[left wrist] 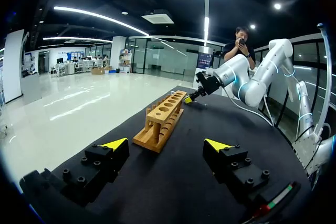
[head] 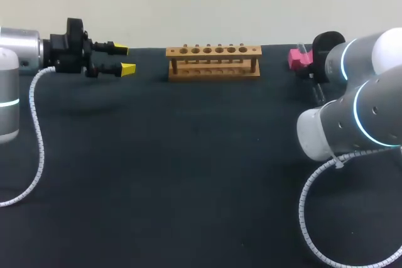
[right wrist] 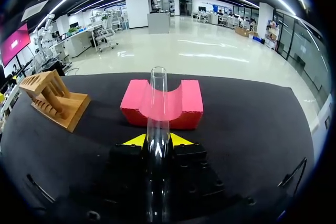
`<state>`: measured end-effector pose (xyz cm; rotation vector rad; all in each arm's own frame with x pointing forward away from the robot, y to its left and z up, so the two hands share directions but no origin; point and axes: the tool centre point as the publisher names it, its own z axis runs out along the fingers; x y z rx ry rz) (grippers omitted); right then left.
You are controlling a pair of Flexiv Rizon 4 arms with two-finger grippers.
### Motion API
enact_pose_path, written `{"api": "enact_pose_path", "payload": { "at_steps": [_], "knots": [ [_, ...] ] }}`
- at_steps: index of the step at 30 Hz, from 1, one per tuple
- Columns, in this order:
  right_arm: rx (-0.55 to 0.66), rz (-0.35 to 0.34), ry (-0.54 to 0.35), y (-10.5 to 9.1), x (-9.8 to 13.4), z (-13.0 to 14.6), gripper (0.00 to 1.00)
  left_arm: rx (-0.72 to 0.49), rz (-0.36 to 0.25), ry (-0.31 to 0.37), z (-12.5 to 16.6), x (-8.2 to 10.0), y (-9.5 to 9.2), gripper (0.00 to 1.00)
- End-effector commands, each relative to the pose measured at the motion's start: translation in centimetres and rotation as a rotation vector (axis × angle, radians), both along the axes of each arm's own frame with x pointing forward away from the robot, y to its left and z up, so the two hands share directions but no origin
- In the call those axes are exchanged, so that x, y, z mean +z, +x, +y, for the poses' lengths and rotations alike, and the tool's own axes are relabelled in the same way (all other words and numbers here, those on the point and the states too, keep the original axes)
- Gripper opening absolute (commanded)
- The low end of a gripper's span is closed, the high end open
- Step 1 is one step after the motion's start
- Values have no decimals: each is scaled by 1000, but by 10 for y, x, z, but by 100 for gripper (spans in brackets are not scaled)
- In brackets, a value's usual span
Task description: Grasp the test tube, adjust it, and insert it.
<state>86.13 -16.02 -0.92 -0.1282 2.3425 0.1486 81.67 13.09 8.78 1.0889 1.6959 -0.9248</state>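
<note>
Your right arm (head: 352, 120) sits closest to the head camera, filling the frame's right edge above the black table (head: 188, 186). Your left arm (head: 19, 48) enters at the upper left. Its left gripper (head: 124, 58) points toward the middle with the yellow-tipped fingers spread apart, holding nothing. At upper centre stands the wooden test tube rack (head: 213, 61), a row of holes along its top. Farther right, in the upper right, lies the pink notched block (head: 299, 58). In the right wrist view you see the right gripper (right wrist: 157, 140) clamped on the clear test tube (right wrist: 157, 114), one yellow tip on each side. The tube's open end reaches ahead to the block's notch.
</note>
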Motion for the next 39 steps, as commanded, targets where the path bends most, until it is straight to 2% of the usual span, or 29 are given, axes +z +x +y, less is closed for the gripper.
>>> {"api": "enact_pose_path", "payload": {
  "at_steps": [1, 8, 19, 29, 39],
  "knots": [
    [-6, 6, -1, 0, 0, 1, 0, 2, -5, -2, 1, -1, -1, 100],
    [-42, 6, 4, -2, 5, 2, 0, 2, -5, -2, 1, -1, -1, 100],
    [-117, -13, 13, -17, 33, 7, 0, 2, -5, -2, 1, -1, -1, 100],
    [-215, 4, 31, -53, 66, 22, 0, 2, -5, -2, 1, -1, -1, 100],
    [-240, 10, 43, -80, 106, 49, 0, 2, -5, -2, 1, -1, -1, 100]
  ]
}}
